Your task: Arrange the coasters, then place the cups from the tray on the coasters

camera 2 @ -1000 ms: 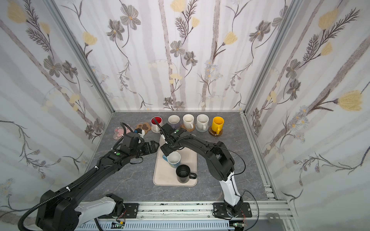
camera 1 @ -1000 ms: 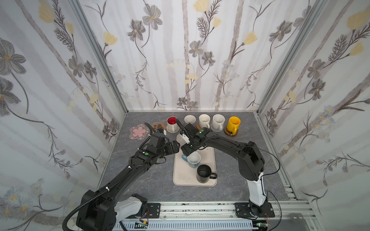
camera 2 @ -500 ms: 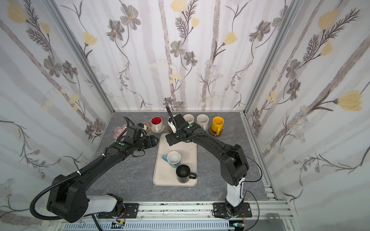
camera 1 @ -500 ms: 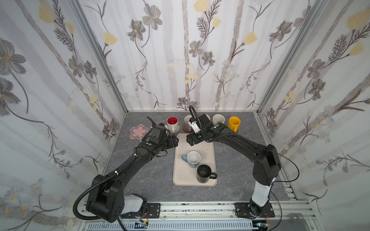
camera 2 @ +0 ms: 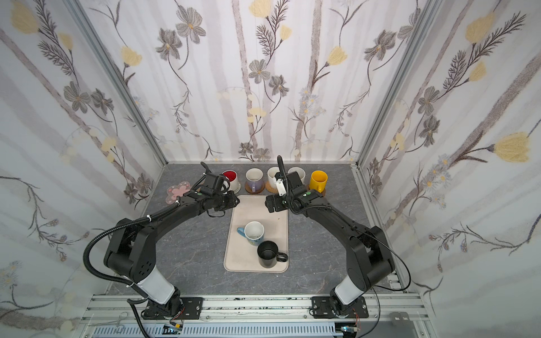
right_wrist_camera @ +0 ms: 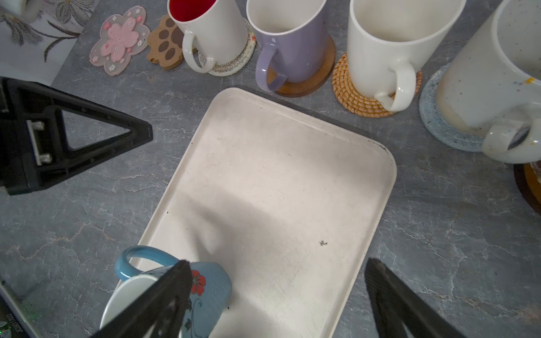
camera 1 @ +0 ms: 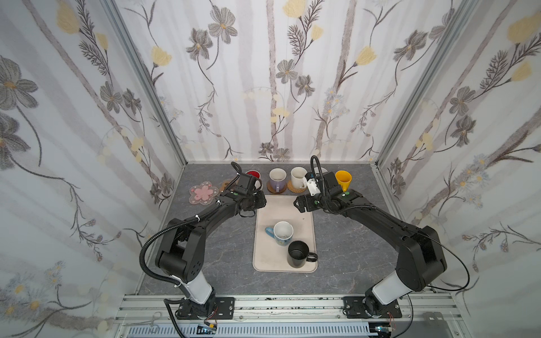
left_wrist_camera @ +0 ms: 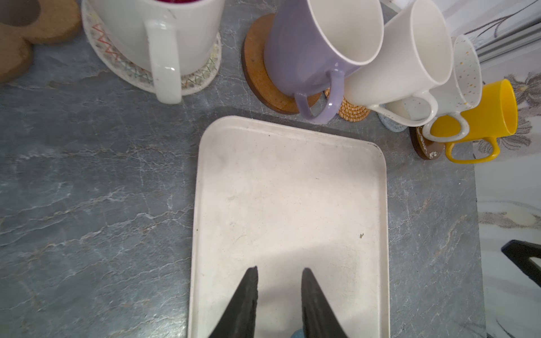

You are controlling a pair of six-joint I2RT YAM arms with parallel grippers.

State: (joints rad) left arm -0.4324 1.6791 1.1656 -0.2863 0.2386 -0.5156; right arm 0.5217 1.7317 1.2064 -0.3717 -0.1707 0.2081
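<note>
The beige tray [camera 1: 281, 210] lies mid-table with a light blue cup [camera 1: 280, 232] and a black cup [camera 1: 298, 254] on its near half. Along the back stand the red-inside cup [right_wrist_camera: 210, 32] on a crocheted coaster, the lavender cup [right_wrist_camera: 292, 44] on a wooden disc, the cream cup [right_wrist_camera: 389, 49] on rattan, the speckled cup [right_wrist_camera: 494, 73] on a grey-blue coaster and the yellow cup [camera 1: 343, 180]. The pink flower coaster [camera 1: 204, 191] and paw coaster [right_wrist_camera: 165, 41] are bare. My left gripper [left_wrist_camera: 279, 269] hovers over the tray's far end, jaws nearly together and empty. My right gripper [right_wrist_camera: 278, 262] is open over the tray's far right.
The grey stone tabletop [camera 1: 228, 251] is boxed in by floral walls on three sides. The two gripper heads face each other across the tray's far end, a hand's width apart. Bare table lies left and right of the tray.
My left jaws have narrowed from wide open to a small gap. The right gripper has pulled back from the blue cup, rightward, to the tray's far right.
</note>
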